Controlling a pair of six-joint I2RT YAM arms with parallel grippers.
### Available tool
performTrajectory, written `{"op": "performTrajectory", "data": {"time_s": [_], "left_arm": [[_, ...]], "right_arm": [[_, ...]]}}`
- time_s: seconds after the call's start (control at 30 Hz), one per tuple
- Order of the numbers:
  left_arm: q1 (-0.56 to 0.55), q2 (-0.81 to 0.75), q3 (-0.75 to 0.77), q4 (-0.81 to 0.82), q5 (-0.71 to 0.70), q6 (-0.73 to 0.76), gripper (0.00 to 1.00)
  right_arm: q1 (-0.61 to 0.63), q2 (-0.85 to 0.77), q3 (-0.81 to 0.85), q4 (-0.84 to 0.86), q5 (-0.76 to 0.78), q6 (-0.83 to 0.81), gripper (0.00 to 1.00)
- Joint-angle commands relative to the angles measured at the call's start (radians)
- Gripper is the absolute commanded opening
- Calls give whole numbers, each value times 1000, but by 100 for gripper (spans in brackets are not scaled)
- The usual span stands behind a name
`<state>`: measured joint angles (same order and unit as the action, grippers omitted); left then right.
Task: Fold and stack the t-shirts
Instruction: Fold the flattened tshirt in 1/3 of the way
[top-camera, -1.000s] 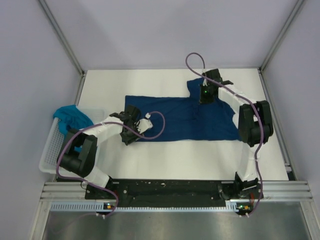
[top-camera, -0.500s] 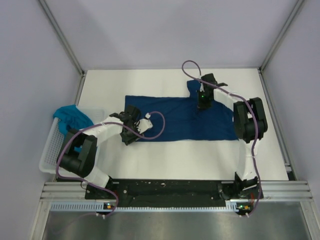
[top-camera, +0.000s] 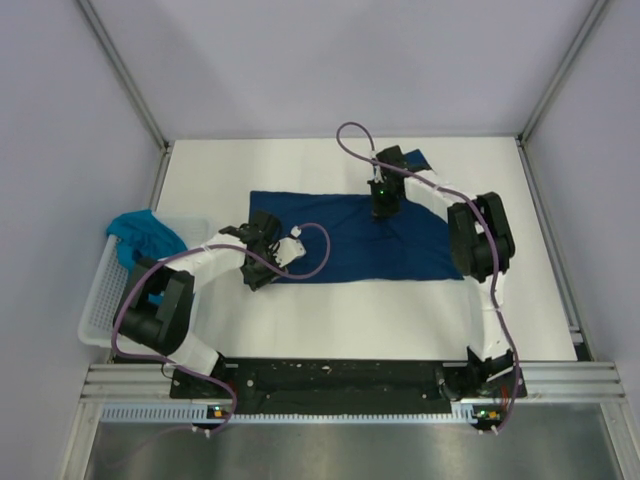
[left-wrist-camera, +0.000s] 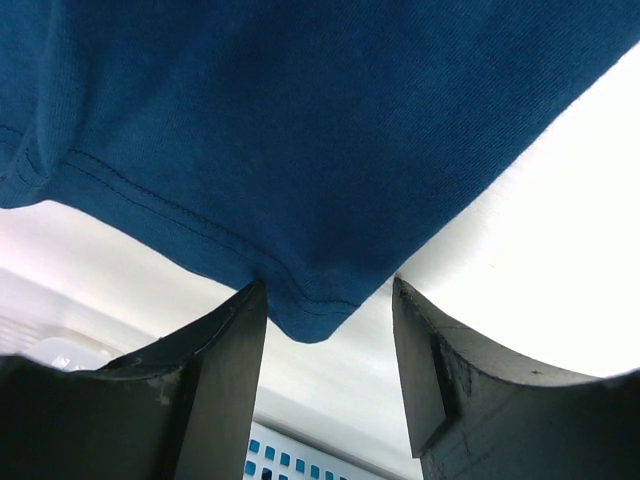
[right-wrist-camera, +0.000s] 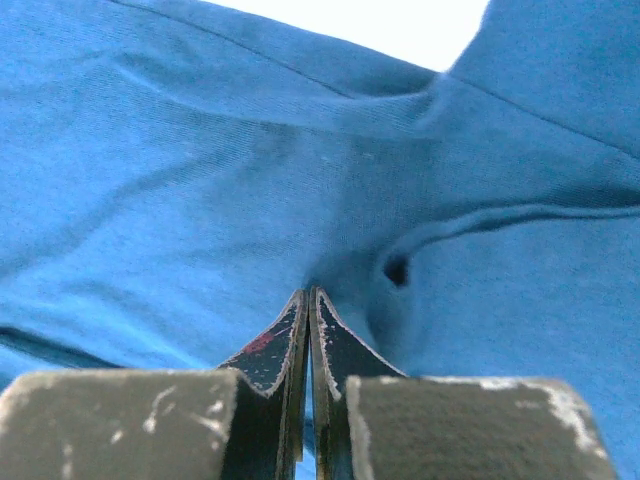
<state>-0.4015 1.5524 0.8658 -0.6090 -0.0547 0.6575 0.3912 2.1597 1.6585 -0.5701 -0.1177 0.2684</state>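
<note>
Top external view: a dark blue cloth t-shirt (top-camera: 330, 235) lies spread flat across the middle of the white desk (top-camera: 300, 315). A teal cloth t-shirt (top-camera: 146, 232) sits bunched at the far end of the white plastic lattice basket (top-camera: 98, 302) at the left edge. The right gripper (top-camera: 381, 207) is over the blue shirt's far-right part with its jaws pressed together. In the right wrist view, creases in the cloth run into the tips, so it appears to hold a pinch of that shirt. The left gripper (top-camera: 266, 268) is at the shirt's near-left corner. Its jaws stand apart with the hemmed corner between them, not clamped on it.

The step in hand looks like folding the right side over toward the middle. To do it well, the right gripper should carry its pinch low and straight leftward, so the fold line runs parallel to the side seam. It should lay the cloth down before letting go. The left jaws would serve best by gripping or pinning that corner so the body does not slide along. A wrinkle trapped near the pinch is the likely flaw.
</note>
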Motion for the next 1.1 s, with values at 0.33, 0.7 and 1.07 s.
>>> {"op": "performTrajectory", "data": {"time_s": [0.33, 0.7, 1.07], "left_arm": [[1, -199, -48, -110, 104, 96, 57], [0, -91, -148, 124, -14, 122, 52], [0, -81, -189, 120, -16, 97, 7]], "right_arm": [[-185, -495, -231, -16, -2, 0, 36], [-546, -598, -539, 35, -43, -213, 50], [-589, -229, -257, 92, -68, -262, 48]]}}
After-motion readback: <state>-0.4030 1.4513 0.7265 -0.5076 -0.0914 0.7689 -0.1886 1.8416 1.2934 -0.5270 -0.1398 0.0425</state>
